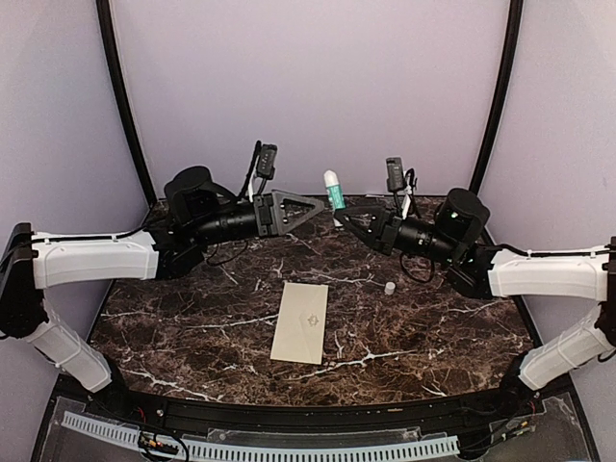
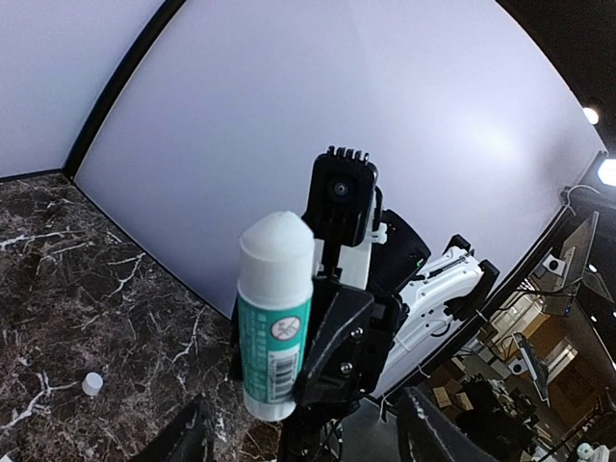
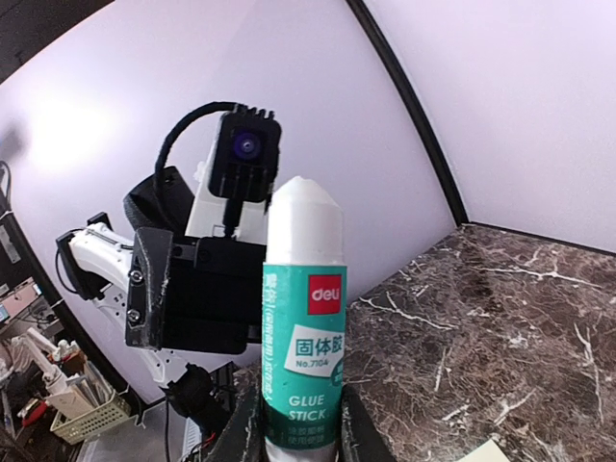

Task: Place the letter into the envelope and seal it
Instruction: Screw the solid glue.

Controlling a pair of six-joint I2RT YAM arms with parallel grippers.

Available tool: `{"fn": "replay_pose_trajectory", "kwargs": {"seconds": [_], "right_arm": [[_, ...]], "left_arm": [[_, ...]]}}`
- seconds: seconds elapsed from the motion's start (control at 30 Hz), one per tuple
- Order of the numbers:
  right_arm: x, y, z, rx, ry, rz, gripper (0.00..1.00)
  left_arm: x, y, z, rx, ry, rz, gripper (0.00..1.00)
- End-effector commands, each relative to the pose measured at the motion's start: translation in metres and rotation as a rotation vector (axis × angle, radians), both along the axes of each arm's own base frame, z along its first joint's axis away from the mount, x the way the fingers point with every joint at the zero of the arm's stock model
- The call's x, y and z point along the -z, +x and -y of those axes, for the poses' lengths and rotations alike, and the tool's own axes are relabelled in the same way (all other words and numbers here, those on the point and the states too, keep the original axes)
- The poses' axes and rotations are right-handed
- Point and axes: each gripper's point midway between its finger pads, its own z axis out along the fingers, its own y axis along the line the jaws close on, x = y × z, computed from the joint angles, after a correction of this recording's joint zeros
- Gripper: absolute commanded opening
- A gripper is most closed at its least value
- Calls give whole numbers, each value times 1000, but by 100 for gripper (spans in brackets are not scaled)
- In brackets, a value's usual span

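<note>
The cream envelope (image 1: 300, 322) lies flat at the table's middle, its faint emblem facing up; a corner of the envelope (image 3: 493, 452) shows in the right wrist view. The letter is out of view. My right gripper (image 1: 345, 219) (image 3: 298, 435) is shut on the base of an upright teal glue stick (image 1: 333, 191) (image 3: 304, 318), whose white cap is on. My left gripper (image 1: 316, 206) (image 2: 306, 425) hangs open just left of the glue stick (image 2: 277, 318), its fingers spread wide with nothing between them. Both grippers are raised above the back of the table.
A small white cap (image 1: 390, 287) (image 2: 91, 384) stands on the dark marble table (image 1: 192, 327) to the right of the envelope. Pale walls (image 1: 308, 87) close in the back and sides behind the arms.
</note>
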Motion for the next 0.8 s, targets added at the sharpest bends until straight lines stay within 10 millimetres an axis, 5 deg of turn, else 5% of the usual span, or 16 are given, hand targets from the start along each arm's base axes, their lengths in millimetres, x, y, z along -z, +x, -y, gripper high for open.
{"fn": "replay_pose_trajectory", "kwargs": {"seconds": [0.0, 0.3, 0.77], "right_arm": [[-39, -27, -7, -110, 110, 117, 14], [-39, -36, -11, -140, 107, 129, 13], [-33, -34, -15, -142, 88, 118, 11]], "left_arm": [[-32, -15, 10, 61, -76, 90, 63], [-33, -11, 18, 32, -79, 92, 62], [-39, -9, 18, 19, -96, 103, 40]]}}
